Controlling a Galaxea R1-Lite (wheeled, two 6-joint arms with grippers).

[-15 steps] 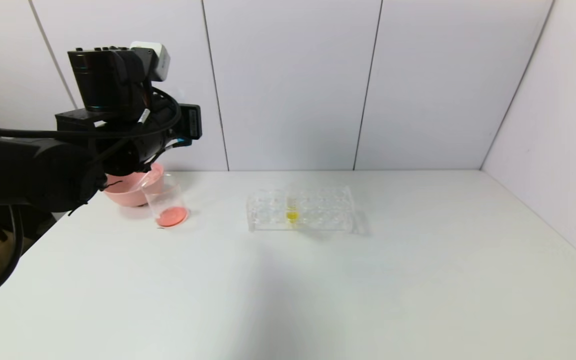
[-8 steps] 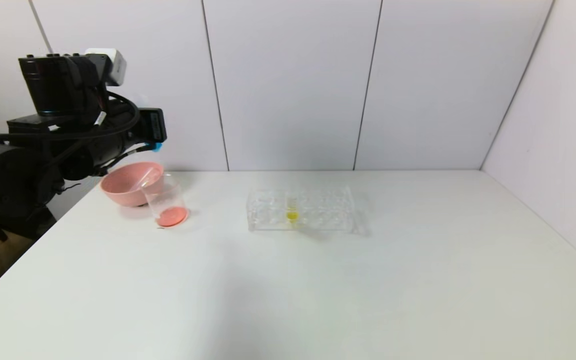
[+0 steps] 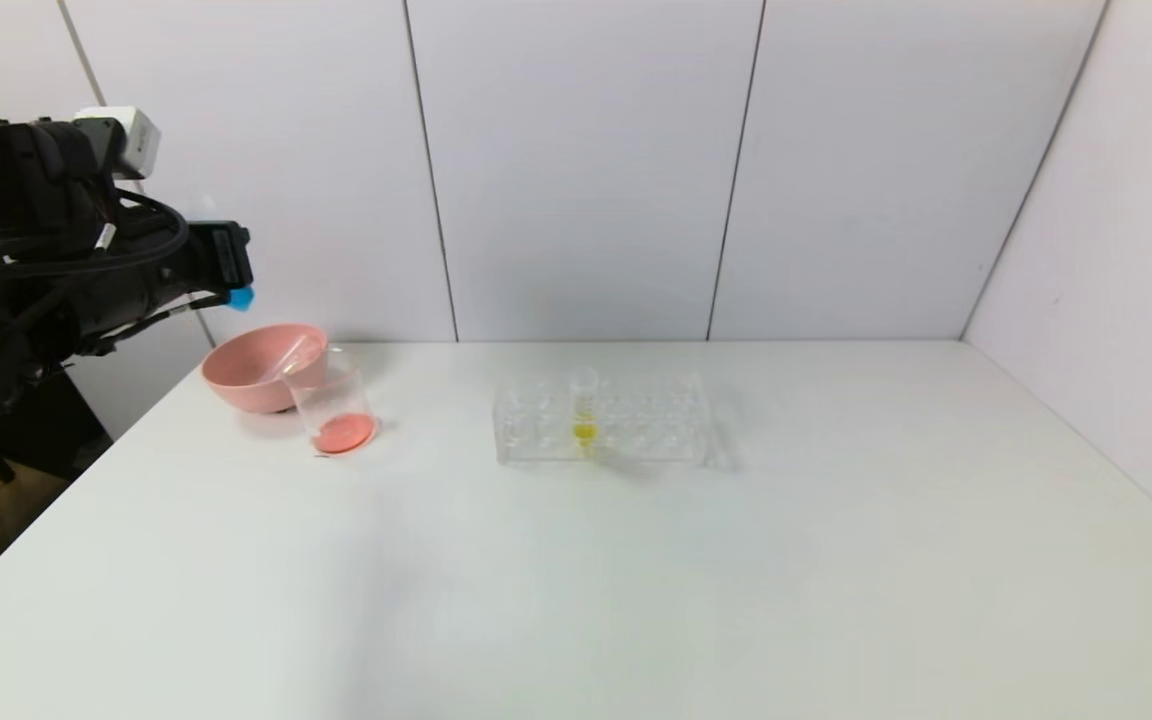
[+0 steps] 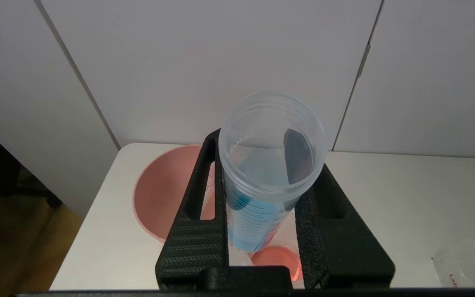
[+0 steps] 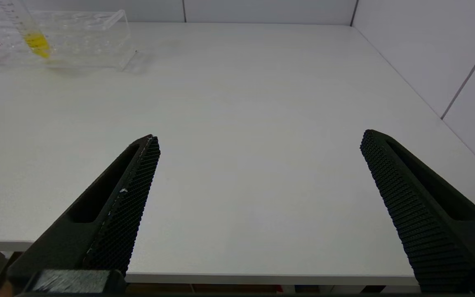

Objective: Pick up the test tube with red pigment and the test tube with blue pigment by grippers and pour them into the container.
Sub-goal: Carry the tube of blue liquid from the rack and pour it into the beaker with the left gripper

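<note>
Left gripper (image 4: pixel 262 231) jaws pinching clear blue-pigment test tube (image 4: pixel 262 194) beside glass beaker (image 3: pixel 334 405); tilt risks spill, probably onto desk (image 3: pixel 636 580).

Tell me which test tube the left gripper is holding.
The clear tube with blue liquid, clamped in the left gripper; the other clear tube, yellow liquid, stands in the clear rack.

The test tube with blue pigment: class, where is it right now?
The test tube with blue pigment is clamped in the left gripper, raised at the table's far left, above the pink bowl and the container.
</note>
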